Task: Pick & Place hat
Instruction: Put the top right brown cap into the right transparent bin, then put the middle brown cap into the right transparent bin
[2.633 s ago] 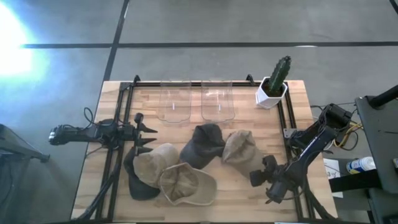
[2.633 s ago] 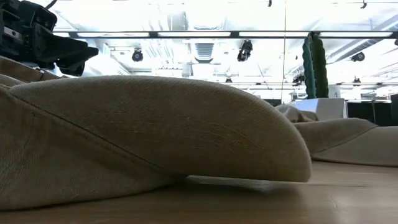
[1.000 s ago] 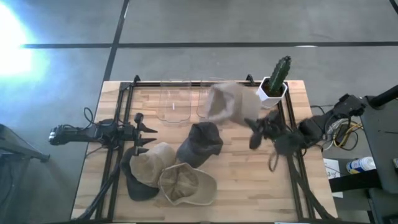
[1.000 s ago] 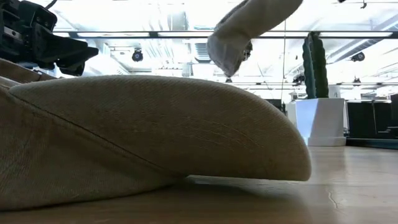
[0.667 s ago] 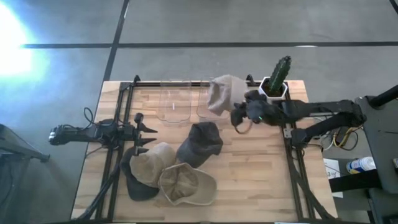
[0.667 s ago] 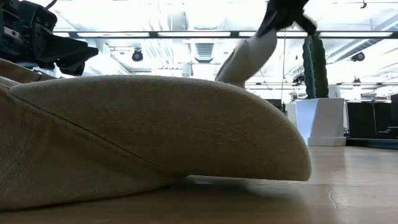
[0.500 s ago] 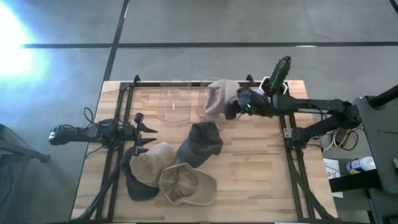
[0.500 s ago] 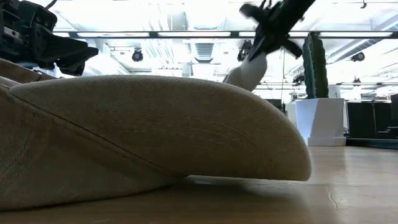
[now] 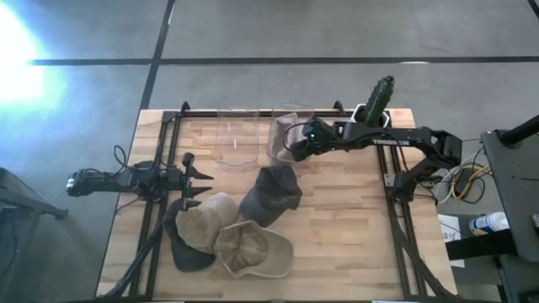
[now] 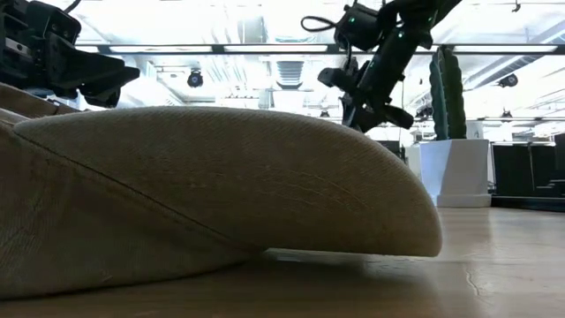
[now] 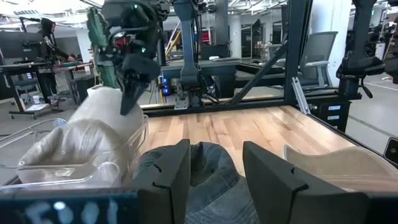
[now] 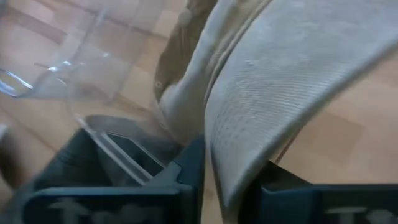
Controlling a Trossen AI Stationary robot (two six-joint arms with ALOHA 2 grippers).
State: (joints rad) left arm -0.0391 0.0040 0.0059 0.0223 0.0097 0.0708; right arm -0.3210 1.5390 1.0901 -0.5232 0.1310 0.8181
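High view is showing the right gripper (image 9: 296,140) reaching across to the right-hand clear bin (image 9: 293,126), its fingers pinched on the tan hat (image 9: 285,133), which is settling into that bin. Placing looks like the step in hand; next it likely needs to let go and lift clear. Left gripper (image 9: 195,175) is waiting at the table's left edge, fingers parted and empty, beside the dark hat (image 9: 271,194)
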